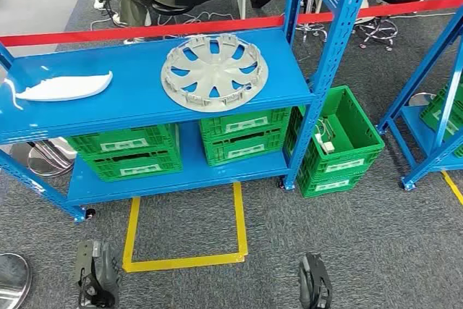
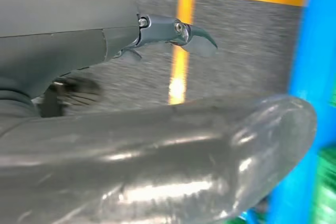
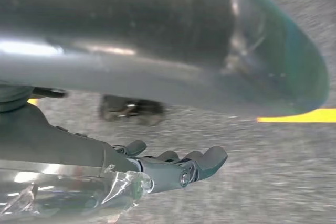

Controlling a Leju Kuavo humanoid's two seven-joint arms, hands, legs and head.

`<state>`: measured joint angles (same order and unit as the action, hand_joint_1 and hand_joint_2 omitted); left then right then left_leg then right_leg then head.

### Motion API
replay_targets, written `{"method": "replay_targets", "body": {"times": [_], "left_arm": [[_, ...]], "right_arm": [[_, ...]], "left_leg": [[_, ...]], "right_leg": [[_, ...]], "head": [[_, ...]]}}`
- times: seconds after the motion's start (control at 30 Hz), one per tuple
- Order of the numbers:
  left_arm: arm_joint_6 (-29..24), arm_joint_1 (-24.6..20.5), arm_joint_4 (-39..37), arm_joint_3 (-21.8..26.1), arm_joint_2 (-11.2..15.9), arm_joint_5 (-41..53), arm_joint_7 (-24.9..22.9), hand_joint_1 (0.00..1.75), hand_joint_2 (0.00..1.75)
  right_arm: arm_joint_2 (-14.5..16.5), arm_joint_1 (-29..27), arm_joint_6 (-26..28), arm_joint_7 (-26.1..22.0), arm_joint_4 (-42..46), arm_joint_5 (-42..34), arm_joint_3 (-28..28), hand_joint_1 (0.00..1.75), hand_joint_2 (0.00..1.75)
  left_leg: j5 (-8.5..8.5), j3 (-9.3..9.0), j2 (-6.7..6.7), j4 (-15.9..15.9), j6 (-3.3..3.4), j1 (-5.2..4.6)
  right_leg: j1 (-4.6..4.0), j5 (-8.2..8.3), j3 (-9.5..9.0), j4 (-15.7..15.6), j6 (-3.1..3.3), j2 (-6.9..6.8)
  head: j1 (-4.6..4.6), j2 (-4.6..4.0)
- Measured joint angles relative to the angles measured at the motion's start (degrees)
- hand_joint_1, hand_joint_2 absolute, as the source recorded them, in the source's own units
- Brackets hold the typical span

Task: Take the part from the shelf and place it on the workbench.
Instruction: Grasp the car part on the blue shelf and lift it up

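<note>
- The blue shelf (image 1: pixel 137 92) stands across the far side, its left end cut off by the frame; green crates (image 1: pixel 128 151) sit on its lower level.
- The part — a grey wheel cover (image 1: pixel 214 72) — lies flat on the top level, right of a white panel (image 1: pixel 63 87).
- The left hand (image 1: pixel 95 273) hangs low over the carpet, fingers (image 2: pixel 198 38) extended, holding nothing.
- The right hand (image 1: pixel 314 281) hangs likewise — fingers (image 3: pixel 206 160) spread, touching nothing; both wrist views are blurred.

Left hand (image 1: pixel 97 273) and right hand (image 1: pixel 313 281) hang low, well apart, fingers (image 3: pixel 206 160) straight and apart, holding nothing.
</note>
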<state>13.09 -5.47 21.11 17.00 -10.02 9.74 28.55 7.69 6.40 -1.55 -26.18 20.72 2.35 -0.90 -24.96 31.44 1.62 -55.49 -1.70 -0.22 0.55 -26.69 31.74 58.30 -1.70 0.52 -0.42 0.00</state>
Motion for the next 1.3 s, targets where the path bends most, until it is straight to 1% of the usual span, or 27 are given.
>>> {"method": "replay_targets", "body": {"times": [0.07, 0.17, 0.27, 0.37, 0.5, 0.57, 0.6, 0.63, 0.67, 0.7, 0.73, 0.77, 0.8, 0.83, 0.87, 0.9, 0.93, 0.97, 1.0, 1.07, 1.1, 1.13, 1.17, 1.2, 1.23, 1.27, 1.3], "left_arm": [[0.1, -0.1, 1.0, 0.2, -0.4, 0.2, 1.1, 0.00, 0.00], [0.1, -0.1, 4.9, 0.3, -1.2, 0.4, 4.0, 0.00, 0.00], [-1.3, 0.3, 9.7, 0.0, -1.4, 0.2, 5.8, 0.00, 0.00], [-2.9, 0.8, 12.9, -0.3, -1.5, 0.0, 6.6, 0.00, 0.00], [-5.0, 2.2, 19.0, -1.5, -1.5, -0.3, 7.6, 0.00, 0.00], [-6.3, 2.6, 22.3, -2.3, -1.6, -0.5, 8.2, 0.00, 0.00], [-7.0, 2.8, 24.0, -2.8, -1.7, -0.6, 8.6, 0.00, 0.00], [-7.8, 3.1, 25.8, -3.3, -1.7, -0.7, 8.9, 0.00, 0.00], [-8.7, 3.4, 27.6, -3.8, -1.7, -0.7, 9.2, 0.00, 0.00], [-9.7, 3.7, 29.4, -4.3, -1.7, -0.7, 9.4, 0.00, 0.00], [-10.7, 4.1, 31.1, -4.8, -1.5, -0.7, 9.7, 0.00, 0.00], [-11.7, 4.6, 32.8, -5.3, -1.4, -0.6, 9.8, 0.00, 0.00], [-12.7, 5.1, 34.5, -5.7, -1.3, -0.4, 10.0, 0.00, 0.00], [-13.8, 5.6, 36.2, -6.2, -1.2, -0.2, 10.1, 0.00, 0.00], [-14.8, 6.0, 38.0, -6.6, -1.1, 0.2, 10.3, 0.00, 0.00], [-15.9, 6.4, 39.7, -6.9, -0.9, 0.6, 10.4, 0.00, 0.00], [-16.9, 6.7, 41.5, -7.1, -0.8, 1.0, 10.5, 0.00, 0.00], [-17.9, 7.0, 43.3, -7.4, -0.6, 1.5, 10.7, 0.00, 0.00], [-18.9, 7.4, 45.1, -7.6, -0.5, 2.1, 10.8, 0.00, 0.00], [-20.7, 8.4, 48.9, -8.2, -0.3, 3.3, 11.0, 0.00, 0.00], [-21.6, 8.8, 50.8, -8.5, -0.3, 3.9, 11.2, 0.00, 0.00], [-22.5, 9.1, 52.6, -8.7, -0.3, 4.6, 11.3, 0.00, 0.00], [-23.3, 9.4, 54.3, -8.9, -0.2, 5.2, 11.4, 0.00, 0.00], [-24.3, 9.7, 55.8, -9.2, -0.2, 5.9, 11.4, 0.00, 0.00], [-25.3, 10.2, 57.2, -9.5, -0.2, 6.6, 11.4, 0.00, 0.00], [-26.5, 10.7, 58.5, -9.7, -0.1, 7.2, 11.5, 0.00, 0.00], [-27.8, 11.3, 59.7, -10.0, -0.1, 7.8, 11.5, 0.00, 0.00]], "right_arm": [[0.2, 0.4, -0.1, -1.0, -0.1, 0.2, -0.1, 0.00, 0.00], [0.7, 1.3, -0.4, -3.8, -0.5, 0.6, -0.4, 0.00, 0.00], [0.9, 1.5, -0.8, -5.8, -0.8, 0.9, -0.7, 0.00, 0.00], [1.0, 1.4, -1.2, -6.9, -1.0, 1.3, -0.8, 0.00, 0.00], [1.1, 1.5, -1.6, -8.2, -1.1, 1.5, -1.0, 0.00, 0.00], [1.2, 1.6, -1.9, -9.1, -1.2, 1.7, -1.2, 0.00, 0.00], [1.3, 1.7, -2.0, -9.6, -1.2, 1.7, -1.4, 0.00, 0.00], [1.3, 1.8, -2.2, -10.0, -1.3, 1.8, -1.6, 0.00, 0.00], [1.3, 1.9, -2.3, -10.4, -1.3, 1.9, -1.8, 0.00, 0.00], [1.3, 2.0, -2.5, -10.7, -1.4, 2.1, -2.0, 0.00, 0.00], [1.3, 2.1, -2.6, -11.0, -1.4, 2.2, -2.2, 0.00, 0.00], [1.3, 2.2, -2.6, -11.3, -1.4, 2.3, -2.5, 0.00, 0.00], [1.3, 2.2, -2.7, -11.5, -1.5, 2.4, -2.8, 0.00, 0.00], [1.3, 2.3, -2.7, -11.7, -1.6, 2.5, -3.1, 0.00, 0.00], [1.3, 2.4, -2.8, -11.9, -1.6, 2.6, -3.4, 0.00, 0.00], [1.3, 2.5, -2.9, -12.1, -1.7, 2.7, -3.7, 0.00, 0.00], [1.3, 2.6, -3.1, -12.3, -1.8, 2.8, -4.0, 0.00, 0.00], [1.3, 2.6, -3.3, -12.4, -1.9, 3.0, -4.3, 0.00, 0.00], [1.4, 2.6, -3.5, -12.6, -1.9, 3.2, -4.6, 0.00, 0.00], [1.4, 2.6, -3.8, -12.9, -2.0, 3.7, -5.0, 0.00, 0.00], [1.4, 2.6, -3.9, -13.1, -2.0, 4.0, -5.2, 0.00, 0.00], [1.4, 2.6, -3.9, -13.2, -2.0, 4.4, -5.4, 0.00, 0.00], [1.4, 2.7, -4.0, -13.4, -2.0, 4.8, -5.5, 0.00, 0.00], [1.5, 2.6, -4.0, -13.5, -2.0, 5.3, -5.7, 0.00, 0.00], [1.5, 2.6, -4.0, -13.5, -2.0, 5.7, -5.9, 0.00, 0.00], [1.5, 2.5, -4.1, -13.6, -2.0, 6.1, -6.0, 0.00, 0.00], [1.5, 2.4, -4.1, -13.7, -2.0, 6.5, -6.1, 0.00, 0.00]], "left_leg": [[0.00, 0.00, 0.00, 0.0, 0.00, 0.00], [0.00, 0.04, 0.00, -0.1, 0.03, -0.03], [-0.05, 0.14, 0.00, -0.2, 0.12, -0.14], [-0.14, 0.23, 0.00, -0.3, 0.31, -0.25], [-0.30, 0.66, 0.01, -0.8, 0.82, -0.35], [-0.10, 0.61, 0.00, -0.3, 1.31, -0.16], [0.03, 0.47, 0.01, 0.0, 1.59, 0.03], [0.17, 0.32, 0.00, 0.3, 1.83, 0.23], [0.23, 0.19, -0.01, 0.5, 1.99, 0.36], [0.15, 0.17, -0.01, 0.5, 2.11, 0.38], [0.07, 0.12, -0.01, 0.5, 2.15, 0.37], [-0.06, 0.00, 0.02, 0.5, 2.15, 0.37], [-0.25, -0.21, 0.10, 0.4, 2.06, 0.40], [-0.52, -0.55, 0.21, 0.4, 1.89, 0.46], [-0.89, -0.98, 0.32, 0.3, 1.65, 0.55], [-1.30, -1.31, 0.41, 0.1, 1.31, 0.56], [-1.68, -1.47, 0.49, -0.1, 0.95, 0.51], [-1.93, -1.48, 0.55, -0.3, 0.63, 0.44], [-2.07, -1.35, 0.59, -0.4, 0.34, 0.36], [-2.34, -1.26, 0.57, -0.4, -0.16, 0.43], [-2.71, -1.11, 0.34, -0.9, -0.47, 0.50], [-3.48, -0.46, 0.03, -2.3, -0.81, 0.55], [-4.69, 0.93, -0.31, -4.9, -1.11, 0.59], [-6.24, 3.13, -0.59, -8.7, -1.32, 0.61], [-7.74, 5.76, -0.69, -13.0, -1.44, 0.64], [-8.49, 8.10, -0.73, -16.4, -1.49, 0.68], [-8.09, 9.62, -0.79, -18.1, -1.50, 0.72]], "right_leg": [[0.00, 0.00, 0.00, 0.0, 0.00, 0.00], [0.03, 0.02, 0.01, 0.0, -0.02, 0.00], [0.12, 0.06, 0.03, -0.1, -0.08, -0.01], [0.22, 0.07, 0.07, -0.1, -0.16, -0.02], [0.30, 0.13, 0.15, -0.2, -0.61, -0.07], [0.26, 0.14, 0.11, -0.4, -1.04, -0.08], [0.19, -0.30, 0.44, 0.1, -1.22, -0.07], [0.15, -1.24, 1.33, 1.9, -1.36, -0.07], [0.16, -2.72, 2.96, 4.9, -1.46, -0.08], [0.17, -4.42, 5.09, 9.0, -1.58, -0.09], [0.22, -5.69, 7.31, 12.9, -1.71, -0.11], [0.25, -6.08, 8.95, 15.6, -1.83, -0.11], [0.27, -5.26, 9.53, 16.0, -1.91, -0.11], [0.30, -3.38, 8.96, 14.0, -1.94, -0.11], [0.36, -0.87, 7.40, 10.3, -1.97, -0.09], [0.41, 0.95, 5.63, 6.5, -2.01, 0.04], [0.45, 2.00, 4.05, 3.2, -1.84, 0.21], [0.46, 2.26, 3.14, 1.4, -1.57, 0.36], [0.39, 1.79, 2.86, 0.9, -1.17, 0.50], [0.31, 1.44, 2.89, 0.9, -0.20, 0.47], [0.33, 1.25, 2.79, 0.9, 0.22, 0.40], [0.39, 1.09, 2.62, 0.8, 0.60, 0.23], [0.47, 0.93, 2.40, 0.7, 0.93, -0.04], [0.48, 0.69, 2.25, 0.7, 1.15, -0.38], [0.49, 0.44, 2.07, 0.7, 1.27, -0.77], [0.51, 0.13, 1.79, 0.7, 1.29, -1.19], [0.54, -0.25, 1.38, 0.8, 1.21, -1.63]], "head": [[-0.01, 0.00], [-0.01, 0.00], [-0.03, 0.00], [-0.04, 0.00], [-0.02, 0.00], [-0.04, -0.01], [0.04, -0.01], [0.20, -0.01], [0.34, -0.01], [0.50, 0.00], [0.57, 0.00], [0.57, 0.00], [0.61, 0.00], [0.60, 0.00], [0.61, 0.00], [0.62, 0.00], [0.64, 0.00], [0.62, 0.00], [0.52, 0.00], [0.35, 0.00], [0.27, 0.00], [0.15, 0.00], [0.00, 0.00], [-0.15, 0.00], [-0.27, 0.00], [-0.28, 0.00], [-0.30, 0.00]]}}
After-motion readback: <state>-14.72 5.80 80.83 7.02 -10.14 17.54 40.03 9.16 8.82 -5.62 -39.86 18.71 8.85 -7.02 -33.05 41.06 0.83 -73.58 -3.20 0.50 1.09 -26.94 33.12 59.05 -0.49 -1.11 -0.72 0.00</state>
